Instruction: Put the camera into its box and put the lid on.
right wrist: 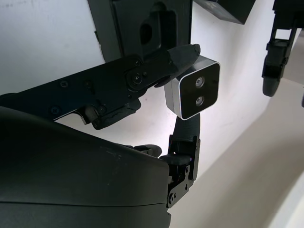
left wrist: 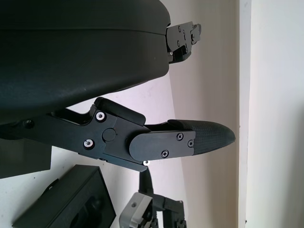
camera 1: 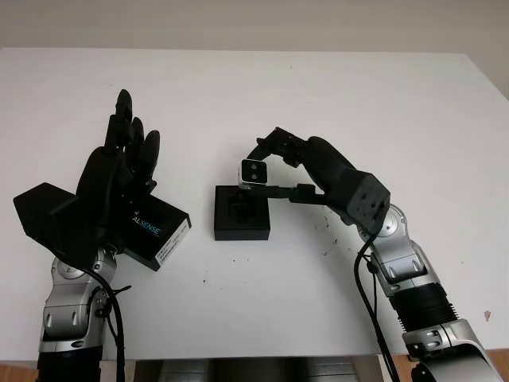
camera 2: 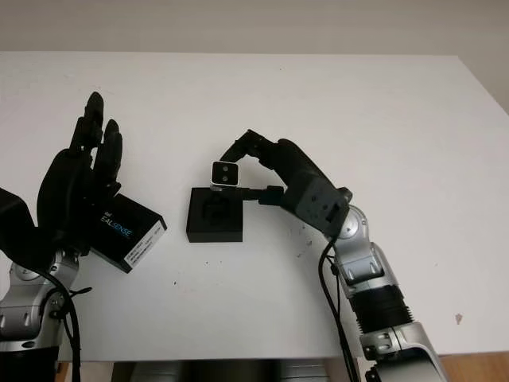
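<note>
The camera (camera 1: 254, 173) is pinched in my right hand (camera 1: 296, 163), its two lenses facing back toward me, held just above the far edge of the open box (camera 1: 241, 212). My fingers (right wrist: 142, 78) close on its sides, one on the far side and one on the near side, so the small silver body stays level. I judge that this grip leaves the underside free to drop into the moulded recess in the box's black insert. The box sits flat on the white table (camera 1: 318, 87), close in front of me, where the hand can reach it from the right without crossing anything.

My left hand (camera 1: 119, 171) is raised over the lid (camera 1: 155, 227), the black sleeve with pale lettering lying just left of the box. It is open and holds nothing, and I would guess it waits there so the lid can follow once the camera is seated.

I count one camera, one box, one lid, and my two hands.
</note>
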